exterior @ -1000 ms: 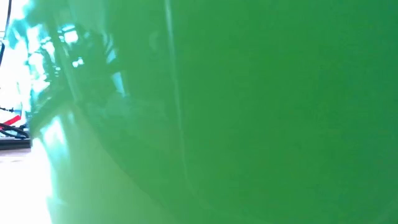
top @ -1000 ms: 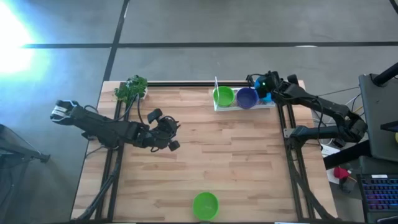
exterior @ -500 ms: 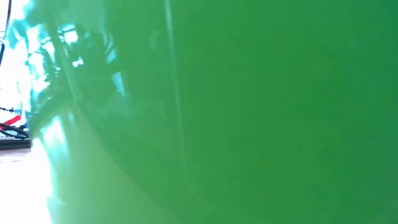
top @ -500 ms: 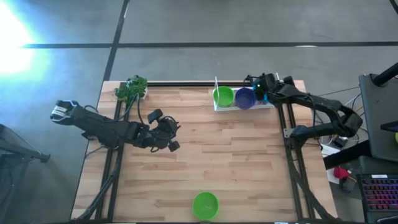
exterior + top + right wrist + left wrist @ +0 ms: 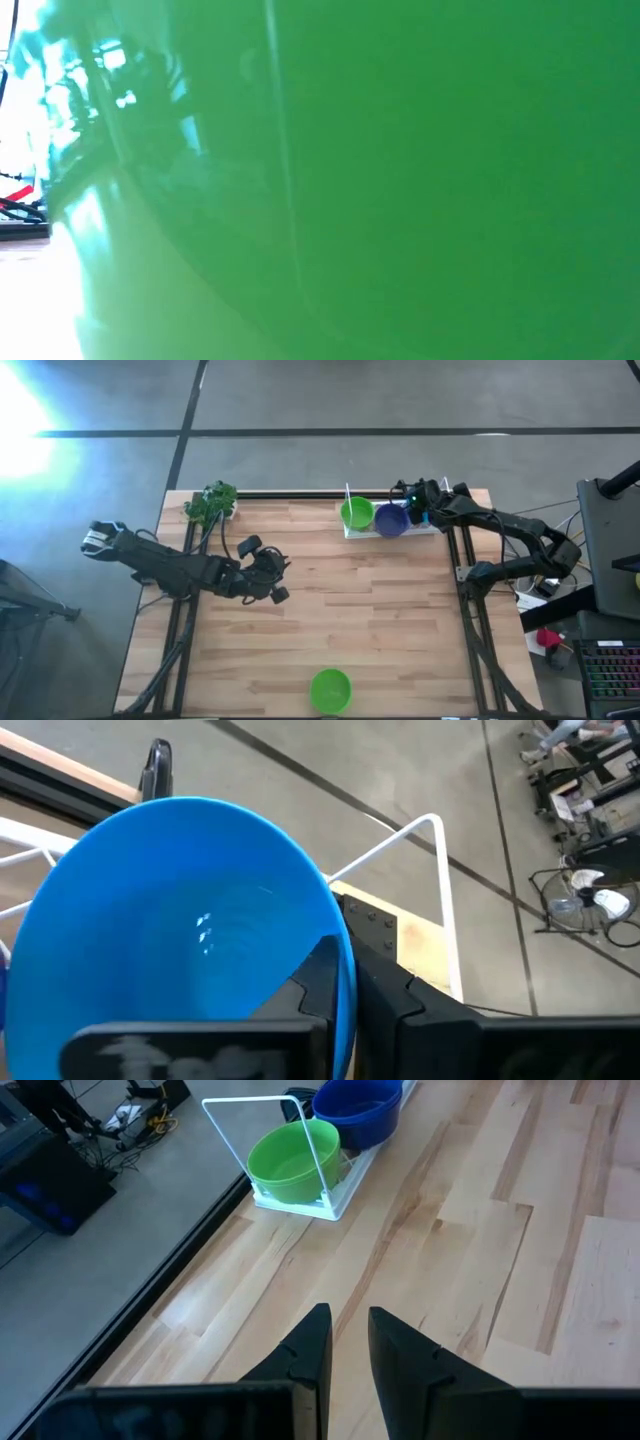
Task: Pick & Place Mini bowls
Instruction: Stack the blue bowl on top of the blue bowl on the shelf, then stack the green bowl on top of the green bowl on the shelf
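Light-blue bowl point(image 5: 190, 930): pinched by its rim in the right pincer point(image 5: 340, 982), tilted, over the white wire rack point(image 5: 352, 528) at the counter's far edge.
Right pincer: fingers closed onto the bowl rim, one inside, one outside; sits at the rack's right end, next to the dark-blue bowl point(image 5: 391, 518).
Dark-blue bowl: in the rack, mid position, touching the green bowl point(image 5: 357, 513) on its left.
Green bowl in rack: at the rack's left end, behind the upright wire loop in left wrist view.
Lone green bowl point(image 5: 330, 689): well apart from the rack, at the counter's near edge, approx. centre; so close to the low cam it fills that view.
Left pincer point(image 5: 274, 578): well away from the rack, over the counter's left-centre; fingers point(image 5: 312, 1342) nearly together, narrow gap, holding nothing.
Toy plant point(image 5: 210, 502): left of the rack, at the far-left corner of the counter point(image 5: 380, 620).
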You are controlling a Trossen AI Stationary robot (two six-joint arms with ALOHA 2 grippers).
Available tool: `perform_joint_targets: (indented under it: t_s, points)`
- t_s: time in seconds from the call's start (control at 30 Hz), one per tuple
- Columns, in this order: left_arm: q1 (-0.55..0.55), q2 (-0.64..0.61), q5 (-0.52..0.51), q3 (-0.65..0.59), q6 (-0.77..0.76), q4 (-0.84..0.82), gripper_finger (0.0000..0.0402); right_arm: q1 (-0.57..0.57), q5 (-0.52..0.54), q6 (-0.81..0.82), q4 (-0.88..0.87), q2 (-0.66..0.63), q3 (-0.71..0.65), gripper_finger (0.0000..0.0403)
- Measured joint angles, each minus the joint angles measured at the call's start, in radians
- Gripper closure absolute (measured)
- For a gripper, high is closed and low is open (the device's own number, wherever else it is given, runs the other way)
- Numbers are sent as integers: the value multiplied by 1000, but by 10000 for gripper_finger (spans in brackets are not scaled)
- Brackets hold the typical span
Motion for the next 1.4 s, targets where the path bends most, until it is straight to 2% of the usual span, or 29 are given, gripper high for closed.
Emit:
perform_joint_targets:
  t_s: [0.23,0.43,0.63,0.77,0.93,1.1,1.23,1.4]
  points:
    - [0,0,0,0,-2,0,338,0,3,-4,1,0,0,331]
    - [0,0,1,0,-3,0,338,0,60,-45,3,-9,0,284]
    - [0,0,1,0,-3,0,338,0,29,-56,3,-43,0,266]
    - [0,0,1,0,-3,0,338,0,-54,-57,2,-73,14,264]
    - [0,0,1,0,-3,0,338,0,-296,-119,-7,-124,45,282]
    - [0,0,1,0,21,0,338,16,-573,-143,-31,-169,68,336]
    - [1,0,47,0,114,1,338,78,-625,-163,-68,-199,69,386]
    - [0,0,221,0,269,12,338,221,-629,-170,-117,-228,67,393]
